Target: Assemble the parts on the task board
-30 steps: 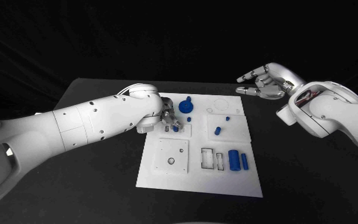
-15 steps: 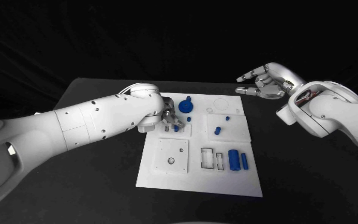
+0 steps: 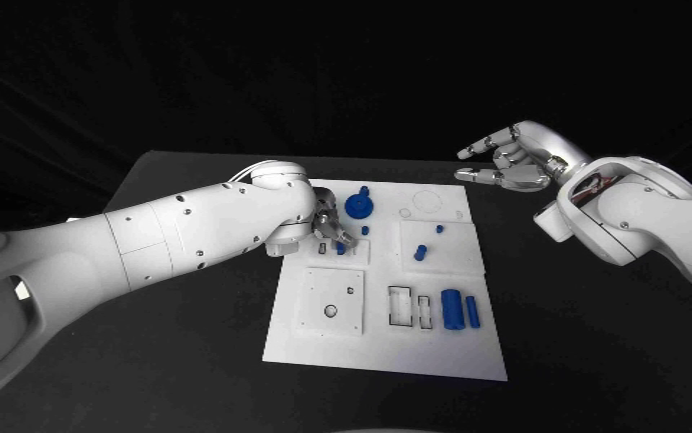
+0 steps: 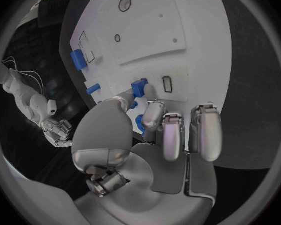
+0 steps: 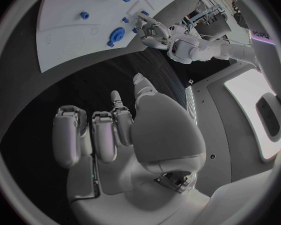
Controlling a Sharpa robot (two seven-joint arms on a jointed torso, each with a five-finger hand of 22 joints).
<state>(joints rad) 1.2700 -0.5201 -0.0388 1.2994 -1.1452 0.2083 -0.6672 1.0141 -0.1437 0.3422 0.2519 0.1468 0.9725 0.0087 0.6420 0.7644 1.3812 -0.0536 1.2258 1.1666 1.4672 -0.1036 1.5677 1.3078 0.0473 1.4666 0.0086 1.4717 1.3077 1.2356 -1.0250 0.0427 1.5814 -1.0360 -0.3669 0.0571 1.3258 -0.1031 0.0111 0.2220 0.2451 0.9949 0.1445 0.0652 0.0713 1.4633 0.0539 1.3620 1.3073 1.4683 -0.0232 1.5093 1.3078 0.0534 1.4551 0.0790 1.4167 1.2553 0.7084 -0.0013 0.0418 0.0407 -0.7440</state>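
**Left hand seating a small blue part on the task board**

In the head view we are watching the left hand point(image 3: 323, 227) working a small blue part point(image 3: 340, 247) over the task board point(image 3: 387, 353), near its left edge; the right hand point(image 3: 508, 159) is hovering beyond its far right corner, fingers loosely curled, holding nothing.

In the left wrist view we are seeing thumb and fingertip pinching that part point(image 4: 138, 88) just above the board point(image 4: 197, 45); we judge insertion is under way, calling for alignment and a downward press. The receiving slot is hidden.

In the right wrist view, the left hand point(image 5: 154, 31) is plainly visible, reaching down to the board.

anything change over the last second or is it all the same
Almost nothing. The left hand stays low over the task board, pinching a small blue part at a slot, with at most a slight shift. The right hand still hovers, holding nothing, beyond the board's far right corner. The other blue parts lie where they were.
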